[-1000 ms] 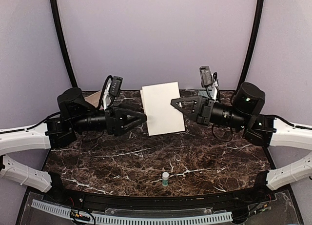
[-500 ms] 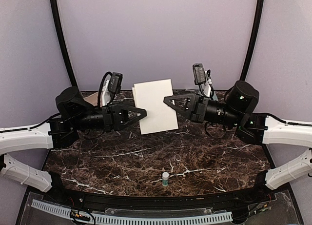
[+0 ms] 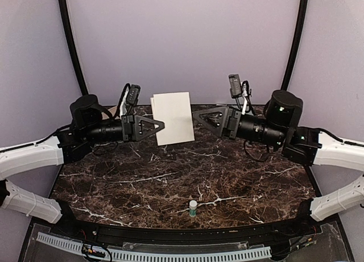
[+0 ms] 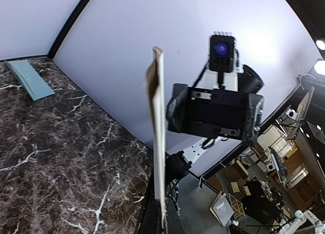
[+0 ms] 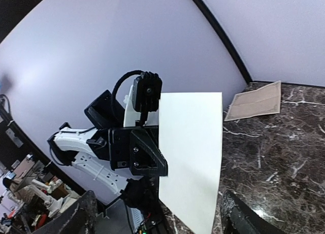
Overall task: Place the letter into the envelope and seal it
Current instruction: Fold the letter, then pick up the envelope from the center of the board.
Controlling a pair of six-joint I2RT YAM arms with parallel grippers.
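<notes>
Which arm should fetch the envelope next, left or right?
Right. The right gripper is open and holds nothing, while the left gripper is shut on the letter, holding it upright in the air. The envelope lies flat at the table's far edge.

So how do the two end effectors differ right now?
The left end effector is shut on the white letter, holding it upright by its edge; the right end effector is open and holds nothing. The left one is at the letter's left side in the top view, the right one by its right side. Both hang above the table, pointing toward each other.
</notes>
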